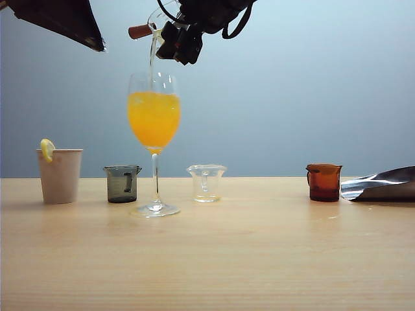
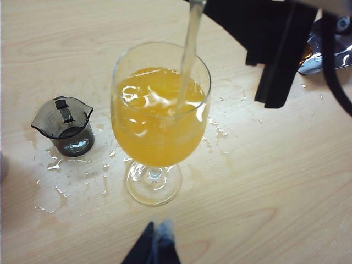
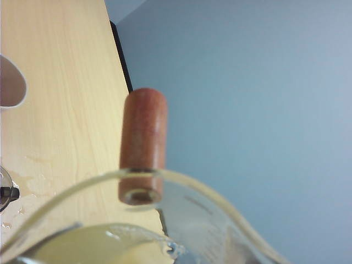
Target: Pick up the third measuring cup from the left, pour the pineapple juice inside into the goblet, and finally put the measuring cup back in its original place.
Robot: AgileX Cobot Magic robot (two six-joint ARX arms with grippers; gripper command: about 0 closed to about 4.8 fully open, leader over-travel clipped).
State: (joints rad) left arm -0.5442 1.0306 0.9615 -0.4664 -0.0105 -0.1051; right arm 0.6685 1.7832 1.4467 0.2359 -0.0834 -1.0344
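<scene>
Measuring cup (image 1: 155, 23), the third one, is clamped in our right tool (image 1: 174, 37) and tipped toward nine o'clock directly above the goblet (image 1: 154, 120), pineapple juice (image 1: 153, 61) streaming straight down to six o'clock into its bowl, while our left tool (image 2: 154, 245), jaws together, hangs high up to the goblet's left.

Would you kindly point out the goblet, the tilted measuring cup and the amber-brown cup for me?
goblet (image 1: 154, 120): exterior view, on the bowl, at the orange drink.
measuring cup (image 3: 144, 144): right wrist view, on its reddish-brown knob.
amber-brown cup (image 1: 323, 183): exterior view, on its side wall.
</scene>
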